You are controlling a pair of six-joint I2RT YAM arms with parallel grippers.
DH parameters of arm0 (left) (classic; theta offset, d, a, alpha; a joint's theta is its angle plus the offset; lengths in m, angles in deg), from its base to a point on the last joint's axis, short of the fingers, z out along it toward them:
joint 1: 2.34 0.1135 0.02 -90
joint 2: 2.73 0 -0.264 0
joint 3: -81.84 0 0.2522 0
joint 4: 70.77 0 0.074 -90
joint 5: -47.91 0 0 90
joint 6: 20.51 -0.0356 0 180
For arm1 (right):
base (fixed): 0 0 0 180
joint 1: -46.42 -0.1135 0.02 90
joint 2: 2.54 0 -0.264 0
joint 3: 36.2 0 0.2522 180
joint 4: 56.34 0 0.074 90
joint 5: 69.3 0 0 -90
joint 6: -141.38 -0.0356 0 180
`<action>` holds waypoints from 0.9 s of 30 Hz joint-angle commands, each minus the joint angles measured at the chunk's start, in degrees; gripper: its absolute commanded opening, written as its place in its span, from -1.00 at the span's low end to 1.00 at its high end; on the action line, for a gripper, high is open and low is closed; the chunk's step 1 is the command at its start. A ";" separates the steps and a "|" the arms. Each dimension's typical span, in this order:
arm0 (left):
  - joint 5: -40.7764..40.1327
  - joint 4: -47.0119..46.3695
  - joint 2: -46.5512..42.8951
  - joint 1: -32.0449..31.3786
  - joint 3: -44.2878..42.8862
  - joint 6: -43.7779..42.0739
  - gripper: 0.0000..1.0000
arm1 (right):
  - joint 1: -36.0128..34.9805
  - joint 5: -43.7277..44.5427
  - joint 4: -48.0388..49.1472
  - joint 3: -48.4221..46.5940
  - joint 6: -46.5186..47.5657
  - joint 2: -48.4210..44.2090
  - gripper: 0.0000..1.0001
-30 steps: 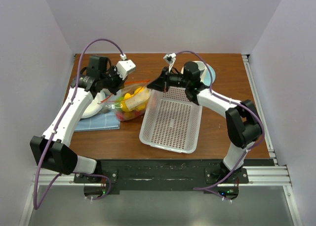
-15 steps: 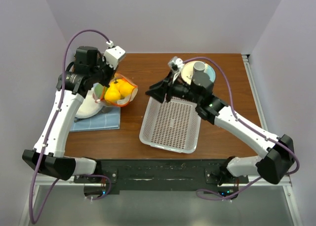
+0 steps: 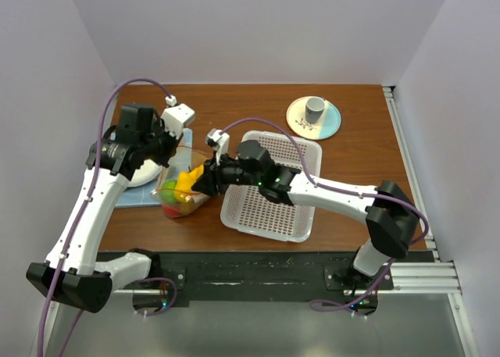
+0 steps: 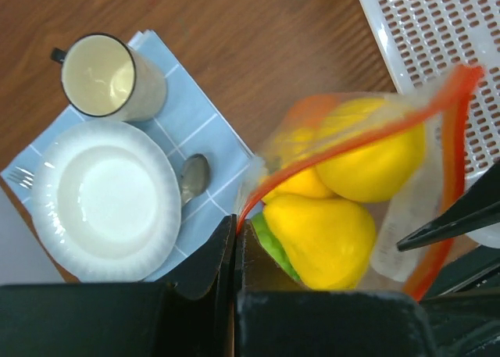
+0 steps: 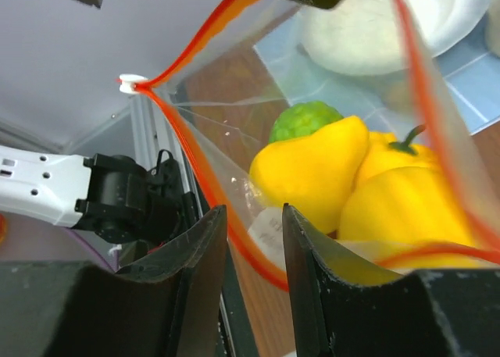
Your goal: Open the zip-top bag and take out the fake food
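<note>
Left wrist view alone shows left gripper (image 4: 236,226) pinching the zip-top bag (image 4: 400,216); right gripper (image 5: 251,213) parted.

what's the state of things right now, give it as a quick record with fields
bag: zip-top bag, mouth open
left fingers: shut on the bag's orange zip strip
right fingers: open, at the bag's mouth
fake food: yellow and green pieces, all inside the bag
white basket: beside the bag, no food seen in it
progress: bag opened, food not yet removed
</note>
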State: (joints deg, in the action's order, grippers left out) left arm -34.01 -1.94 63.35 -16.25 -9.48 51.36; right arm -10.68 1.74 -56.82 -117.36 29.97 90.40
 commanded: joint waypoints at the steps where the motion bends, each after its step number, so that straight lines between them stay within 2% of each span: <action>1: 3.61 -2.33 -1.75 -0.15 3.37 1.69 -1.00 | -2.39 7.60 0.36 -5.98 0.49 0.91 -0.21; 6: 6.77 -3.47 -1.84 -0.15 5.66 2.31 -1.00 | -7.66 20.00 -9.39 -13.89 3.56 4.96 -0.07; 8: 6.69 -3.56 -1.75 -0.06 5.05 2.22 -1.00 | -8.29 24.04 -13.10 -17.85 3.31 7.76 0.14; 10: 6.25 -3.30 -1.84 -0.15 3.30 2.22 -1.00 | -8.46 25.20 -16.78 -20.57 2.69 9.61 0.26; 14: 4.14 -2.16 -1.84 -0.06 -0.48 1.87 -1.00 | -8.38 26.96 -20.04 -23.04 3.30 13.04 0.33; 20: 3.26 -0.40 -1.31 -0.06 -5.23 1.78 -1.00 | -8.46 27.04 -25.05 -23.22 2.95 14.10 0.41; 23: 4.58 -0.23 -1.13 -0.06 -6.11 2.48 -1.00 | -8.55 27.31 -27.25 -22.08 1.90 15.42 0.51; 24: 4.84 -0.22 -1.05 -0.06 -6.03 2.75 -1.00 | -8.73 27.48 -27.51 -21.47 1.55 15.68 0.60; 25: 4.93 -0.14 -1.13 -0.06 -5.94 3.01 -1.00 | -8.90 27.57 -27.26 -19.72 1.55 15.51 0.87; 26: 5.02 0.04 -1.05 -0.06 -5.76 2.93 -1.00 | -9.17 27.66 -27.25 -18.66 1.63 15.34 0.97; 27: 4.85 0.21 -1.22 -0.06 -5.50 2.84 -1.00 | -9.26 27.92 -27.17 -17.52 1.37 15.07 0.97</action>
State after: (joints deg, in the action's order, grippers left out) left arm -34.30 1.45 63.70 -15.16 -11.04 53.89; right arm -19.64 27.99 -74.79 -139.55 32.88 102.21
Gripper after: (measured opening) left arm 0.021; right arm 0.952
